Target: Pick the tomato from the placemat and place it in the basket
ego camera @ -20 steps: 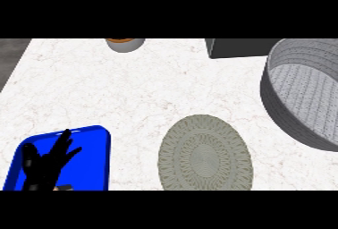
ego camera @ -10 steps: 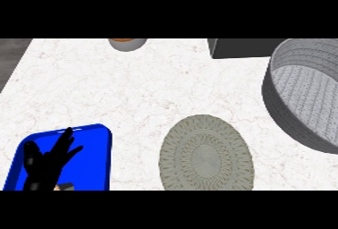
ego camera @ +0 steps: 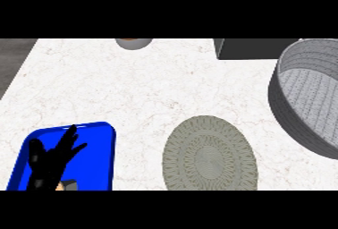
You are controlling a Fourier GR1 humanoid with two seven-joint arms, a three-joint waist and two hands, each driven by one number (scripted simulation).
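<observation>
the woven placemat has slid slightly right in view since a second ago and lies bare, no tomato visible anywhere, while the left robot hand stays open over the blue tray, basket waiting at right.

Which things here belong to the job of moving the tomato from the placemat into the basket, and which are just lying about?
Belonging to the job:
- placemat, round, woven, no tomato visible on it
- basket, grey, at the right edge
- left hand, open

Lying about:
- blue tray under that hand
- cup at the far edge
- dark box
</observation>
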